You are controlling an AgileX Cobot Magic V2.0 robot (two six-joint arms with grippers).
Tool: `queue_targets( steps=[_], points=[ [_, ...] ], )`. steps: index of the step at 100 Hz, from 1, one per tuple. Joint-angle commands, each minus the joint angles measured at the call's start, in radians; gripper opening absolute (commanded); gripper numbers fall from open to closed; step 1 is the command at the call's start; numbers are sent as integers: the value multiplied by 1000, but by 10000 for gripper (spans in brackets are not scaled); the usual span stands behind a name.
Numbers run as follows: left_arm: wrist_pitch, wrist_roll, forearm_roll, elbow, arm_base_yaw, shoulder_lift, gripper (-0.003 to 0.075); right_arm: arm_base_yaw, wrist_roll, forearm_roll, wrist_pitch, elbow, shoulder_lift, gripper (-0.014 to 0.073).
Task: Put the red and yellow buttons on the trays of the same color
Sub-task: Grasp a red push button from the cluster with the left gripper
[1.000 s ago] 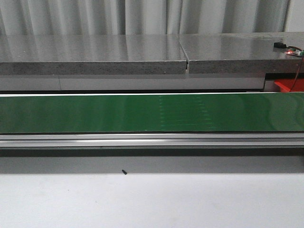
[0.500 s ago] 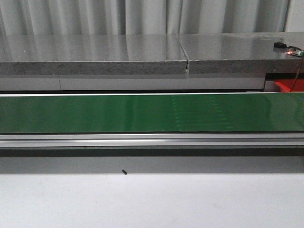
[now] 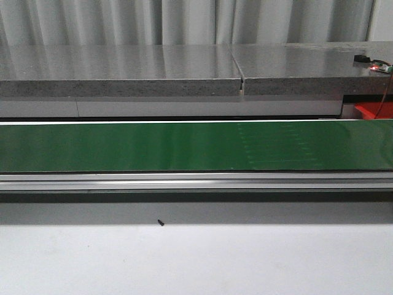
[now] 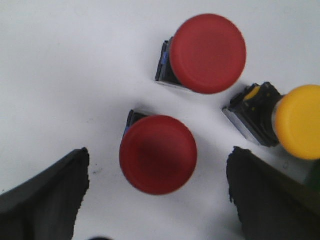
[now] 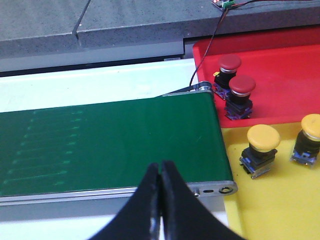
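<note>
Left wrist view: we see the left gripper (image 4: 157,200) with its fingers (image 4: 47,200) spread wide over a white worktop (image 4: 60,65), holding nothing. Between the fingers sits a red button (image 4: 158,154), cap up. A second red button (image 4: 208,53) stands just beyond it, and a yellow button (image 4: 299,129) stands upright near the other finger.

Right wrist view: the right gripper (image 5: 160,192) has its fingers pressed together, empty, above the near edge of the green belt (image 5: 100,140). Past the belt's end lie the red tray (image 5: 290,75) with two red buttons (image 5: 239,95), and the yellow tray (image 5: 280,205) with two yellow ones (image 5: 262,145). The front view shows only the bare belt.

Handling, as we judge it: each button looks like rigid plastic, light, with a smooth domed cap wider than its dark square body (image 4: 132,120). The dome would likely slip under a pinch from above. We would close on the cap's rim from both sides, or lower, on the flat faces of the body.
</note>
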Motion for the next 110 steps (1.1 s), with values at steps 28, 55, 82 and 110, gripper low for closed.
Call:
queue_targets(
  steps=[28, 55, 82, 110],
  points=[
    [-83, 3, -34, -32, 2, 4, 323, 0, 0, -12, -80, -25, 2, -67],
    [-83, 3, -36, -32, 2, -25, 157, 0, 0, -12, -80, -25, 2, -67],
    [-116, 5, -36, 51, 0, -202, 157, 0, 0, -12, -80, -25, 2, -67],
    [-160, 13, -36, 211, -12, -402, 157, 0, 0, -12, -80, -25, 2, -67]
  ],
)
